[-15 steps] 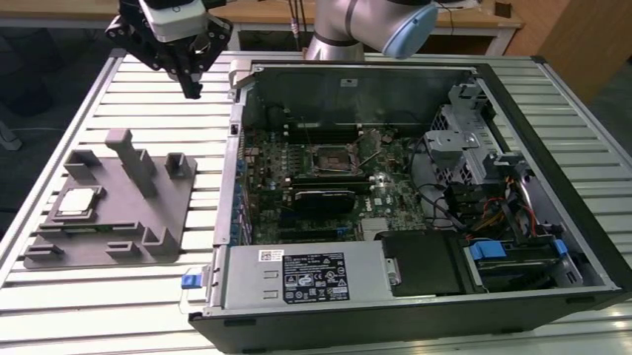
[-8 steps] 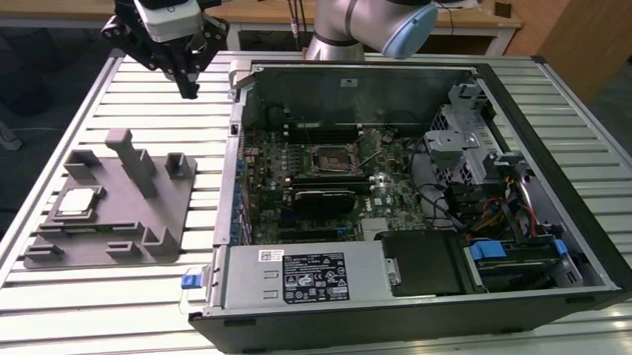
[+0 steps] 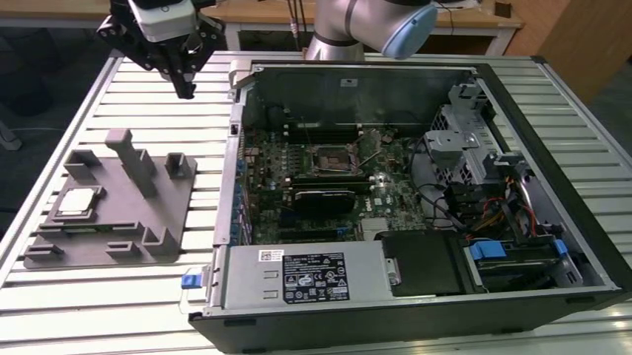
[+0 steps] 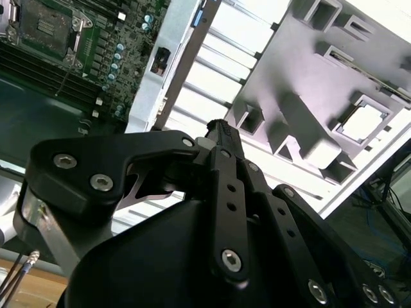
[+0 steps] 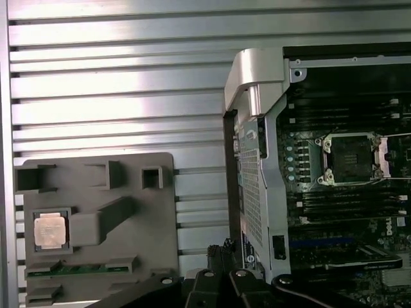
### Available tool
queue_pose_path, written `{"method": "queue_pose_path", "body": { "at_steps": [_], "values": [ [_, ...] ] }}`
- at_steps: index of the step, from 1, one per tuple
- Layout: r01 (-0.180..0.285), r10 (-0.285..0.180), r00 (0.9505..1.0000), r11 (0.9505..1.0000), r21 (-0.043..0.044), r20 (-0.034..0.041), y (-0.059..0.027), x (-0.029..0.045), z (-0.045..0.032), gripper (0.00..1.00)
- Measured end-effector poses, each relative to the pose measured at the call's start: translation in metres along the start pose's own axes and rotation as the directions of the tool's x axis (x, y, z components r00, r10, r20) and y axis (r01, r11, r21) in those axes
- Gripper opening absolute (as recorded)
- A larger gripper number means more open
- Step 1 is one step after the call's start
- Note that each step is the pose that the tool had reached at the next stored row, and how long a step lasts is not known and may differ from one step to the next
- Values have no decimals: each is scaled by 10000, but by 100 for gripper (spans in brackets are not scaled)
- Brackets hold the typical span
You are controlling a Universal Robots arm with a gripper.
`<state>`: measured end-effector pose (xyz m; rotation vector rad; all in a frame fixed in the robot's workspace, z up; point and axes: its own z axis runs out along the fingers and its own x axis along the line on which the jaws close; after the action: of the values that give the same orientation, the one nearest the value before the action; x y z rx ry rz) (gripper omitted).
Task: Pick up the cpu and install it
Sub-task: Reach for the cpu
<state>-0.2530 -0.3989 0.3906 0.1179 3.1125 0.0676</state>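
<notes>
The cpu (image 3: 77, 201) is a small silver square lying flat in a recess of the grey fixture block (image 3: 148, 214) at the exterior view's left. It is also in the first wrist view (image 5: 51, 230) and the second wrist view (image 4: 361, 122). My gripper (image 3: 185, 90) hangs high above the slatted table, behind the fixture and well apart from the cpu. Its black fingers (image 4: 218, 128) meet at the tips, shut on nothing. The black motherboard socket (image 3: 331, 157) sits open and bare inside the computer case, and also appears in the first wrist view (image 5: 352, 154).
The open computer case (image 3: 237, 81) lies on its side on the slatted metal table (image 3: 148, 81), with a raised metal wall facing the fixture. Drive cages, cables and a power supply (image 3: 296, 274) crowd the case. An upright post (image 3: 133, 159) rises from the fixture.
</notes>
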Motion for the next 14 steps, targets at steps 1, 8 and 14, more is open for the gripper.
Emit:
{"method": "queue_pose_path", "body": {
  "at_steps": [1,8,14],
  "values": [
    [0,0,10000,10000,0,0,0,5,0,11],
    [0,0,10000,10000,0,0,-3,37,-1,11],
    [0,0,10000,10000,0,0,-5,61,-2,11]
  ]
}}
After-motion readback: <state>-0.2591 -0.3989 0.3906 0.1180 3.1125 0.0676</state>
